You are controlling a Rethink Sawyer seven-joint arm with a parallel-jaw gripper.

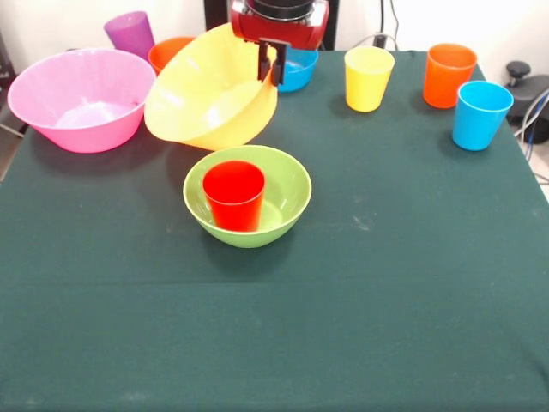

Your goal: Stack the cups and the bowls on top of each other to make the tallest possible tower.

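While its fingers pinch the right rim of the yellow bowl [206, 94], the claw [272, 62] is nearly closed, one finger inside the rim and one outside. That bowl hangs tilted, its mouth turned toward the camera and to the picture's left, lifted off the cloth with its low edge just above and behind the green bowl [283, 202].

The green bowl sits upright near the middle of the table [386, 300], which is covered in dark green cloth. A red cup [233, 195] stands upright inside it, mouth up; these two make the only stack. A pink bowl [81, 99] rests at the far left, close beside the yellow bowl. Behind them stand a purple cup [129, 33] and an orange bowl [167, 51], the latter partly hidden. A blue bowl [298, 69] peeks out behind the claw. Along the far right stand a yellow cup [368, 78], an orange cup [449, 75] and a light blue cup [481, 114], all upright and apart. Behind the table is a pale wall, with cables and a dark object at the right edge.

Only the arm's red and black wrist [279, 17] shows, coming straight down from the top edge.
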